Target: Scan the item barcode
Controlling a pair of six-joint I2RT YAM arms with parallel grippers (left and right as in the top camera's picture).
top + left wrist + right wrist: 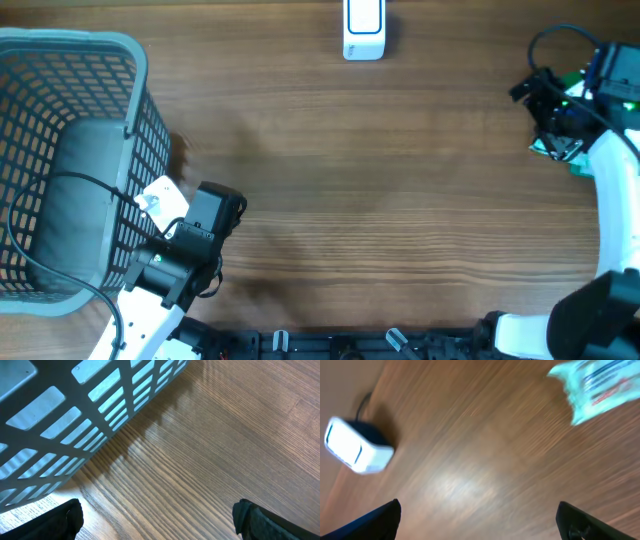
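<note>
Right wrist view: a blurred pale green packet (600, 387) is seen ahead and right of the right gripper (480, 527), cut off by the frame edge.
The jaws are spread wide and nothing is held. The packet's print cannot be read. A white scanner (357, 452) is seen ahead-left. The left gripper (160, 525) is likewise spread and empty, with the basket (75, 415) just ahead.

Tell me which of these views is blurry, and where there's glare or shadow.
Right wrist view: motion blur smears the white scanner and the green packet, and there is a pale glare patch on the table. Left wrist view: sharp, wood grain crisp, the basket casting a shadow along its base. Overhead view: in focus, evenly lit, faint shadows right of the basket.
</note>
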